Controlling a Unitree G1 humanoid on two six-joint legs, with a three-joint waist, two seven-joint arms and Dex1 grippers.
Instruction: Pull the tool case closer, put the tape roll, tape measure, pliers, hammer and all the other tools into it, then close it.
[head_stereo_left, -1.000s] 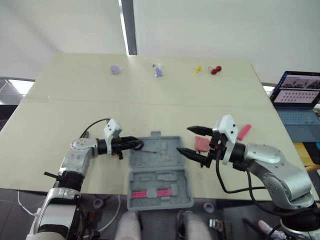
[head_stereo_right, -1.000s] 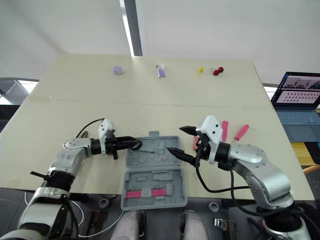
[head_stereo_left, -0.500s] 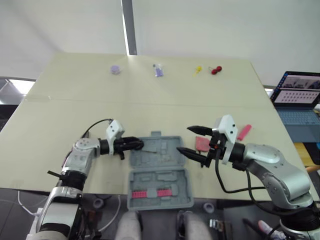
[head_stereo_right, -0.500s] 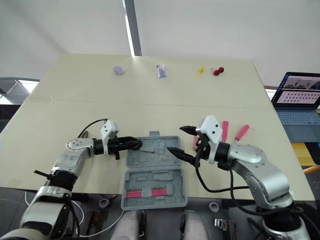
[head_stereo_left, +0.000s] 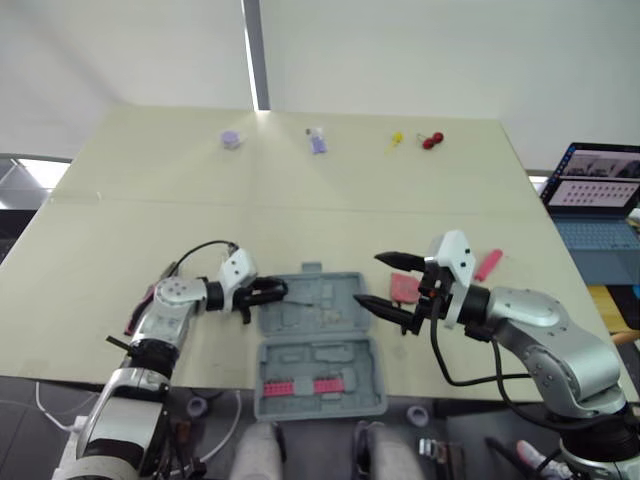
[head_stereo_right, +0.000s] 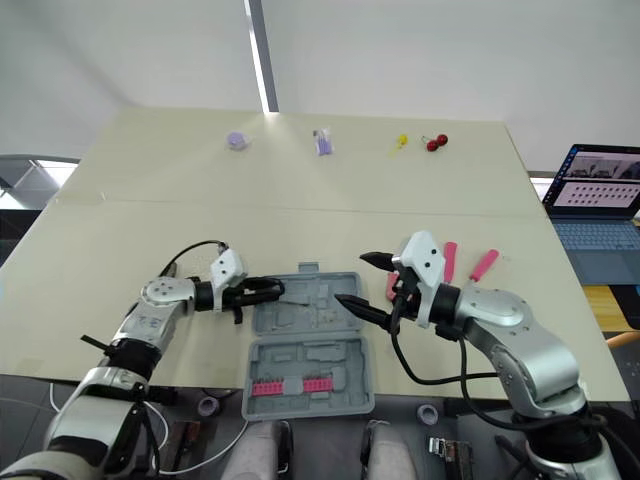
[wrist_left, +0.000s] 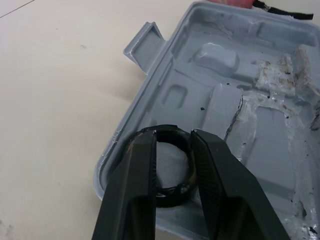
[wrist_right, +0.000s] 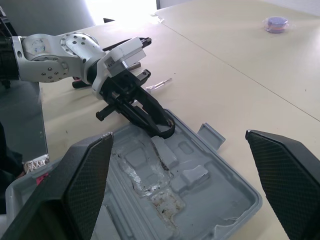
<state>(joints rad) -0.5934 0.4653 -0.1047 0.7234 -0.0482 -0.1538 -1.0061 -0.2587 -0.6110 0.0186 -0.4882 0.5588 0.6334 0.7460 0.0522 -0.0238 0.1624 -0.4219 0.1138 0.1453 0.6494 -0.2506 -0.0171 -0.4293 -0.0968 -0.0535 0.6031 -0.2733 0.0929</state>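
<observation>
My left claw (head_stereo_left: 273, 291) pinches the black tape roll (wrist_left: 165, 129); its wrist has swung nearer the tool case (head_stereo_left: 318, 318) than a second ago. The roll sits over the left rim of the grey, open case at the tabletop's (head_stereo_left: 300, 190) near edge. My right claw (head_stereo_left: 368, 278) stays spread by its right rim.

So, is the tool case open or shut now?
Open: the tool case lies with both halves spread, moulded recesses facing up, and the left gripper holds the tape roll over one half.
</observation>
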